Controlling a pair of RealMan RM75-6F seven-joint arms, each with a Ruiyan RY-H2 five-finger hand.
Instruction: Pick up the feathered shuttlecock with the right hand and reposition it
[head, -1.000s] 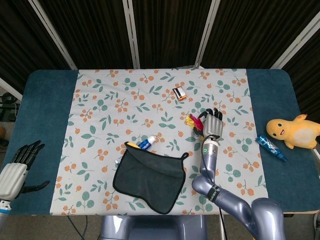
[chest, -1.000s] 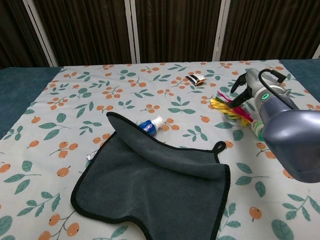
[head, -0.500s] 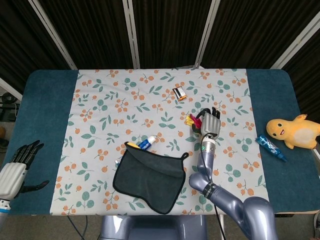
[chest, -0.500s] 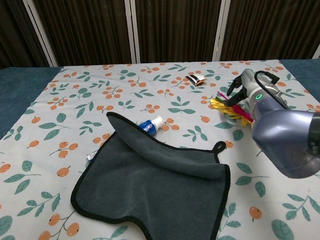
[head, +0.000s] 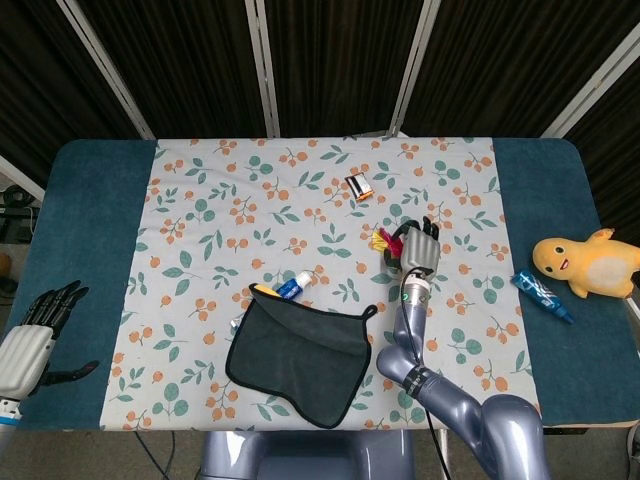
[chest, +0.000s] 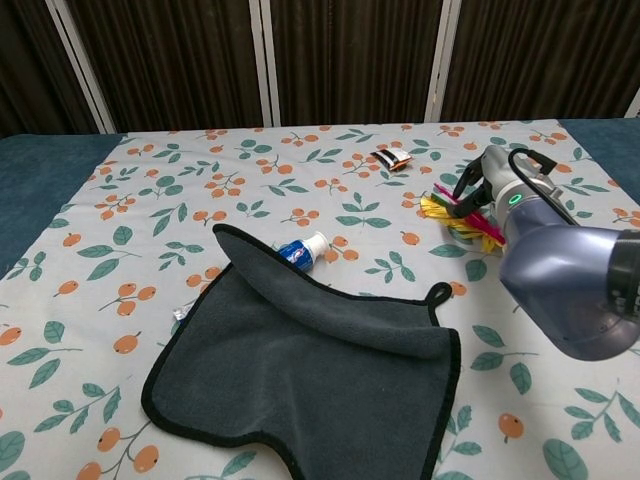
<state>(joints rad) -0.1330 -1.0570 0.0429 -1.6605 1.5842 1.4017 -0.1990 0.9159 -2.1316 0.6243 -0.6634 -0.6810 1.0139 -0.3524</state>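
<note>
Under my right hand (head: 420, 248) lies the shuttlecock (chest: 458, 218), its feathers fanning out to the hand's left on the cloth (head: 220, 190); fingers curve over it, but I cannot tell whether they grip it.

The feathered shuttlecock (chest: 462, 219) lies on its side on the floral-clothed surface (head: 250, 200), yellow, pink and red feathers fanned toward the left, its base end hidden beneath the right hand (chest: 497, 178).
</note>
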